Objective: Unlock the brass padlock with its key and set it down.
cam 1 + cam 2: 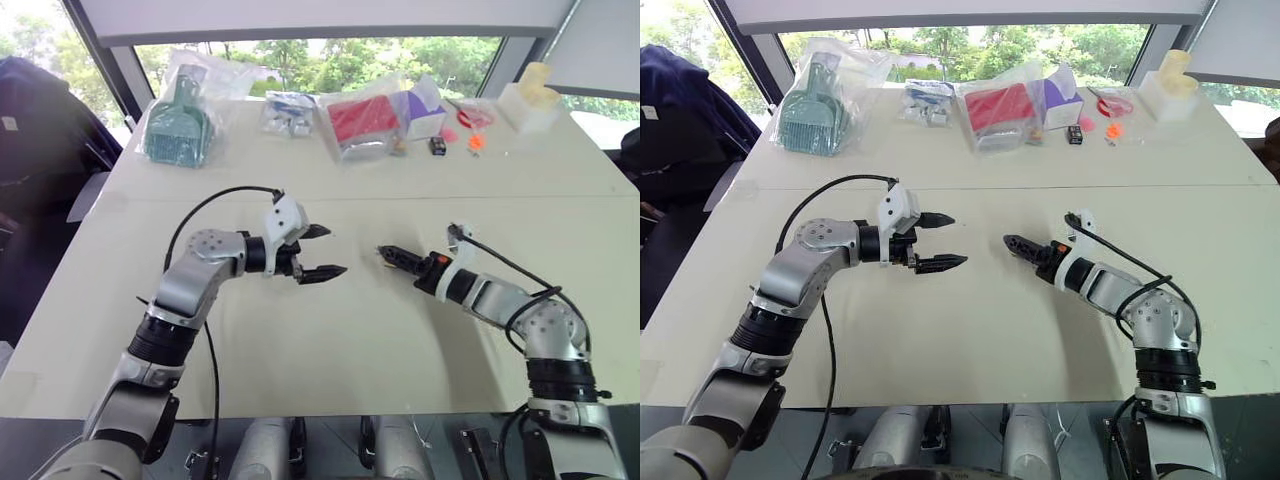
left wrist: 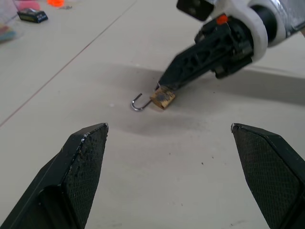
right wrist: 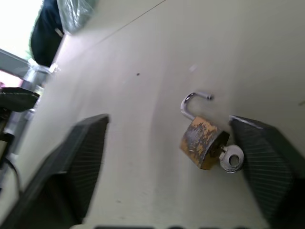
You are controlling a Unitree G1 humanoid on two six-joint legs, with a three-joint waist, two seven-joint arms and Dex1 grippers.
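The brass padlock [image 3: 202, 142] lies on the pale table [image 1: 330, 340] with its silvery shackle [image 3: 190, 102] swung open. The key [image 3: 231, 160] sticks out of the padlock's base, right against one finger [image 3: 267, 162] of my right gripper [image 3: 169, 119]. That gripper is open, its fingers standing wide apart with the padlock just inside one of them. The left wrist view shows the padlock [image 2: 163, 98] at the tip of the right gripper's fingers [image 2: 190, 64]. My left gripper [image 1: 322, 252] is open and empty, a short way off and pointing at the padlock.
Along the table's far edge lie a bagged green item [image 1: 178, 125], a bagged red pack [image 1: 362, 120], a purple box [image 1: 425, 110], a small black box [image 1: 437, 146], orange bits [image 1: 474, 142] and a white object [image 1: 528, 100].
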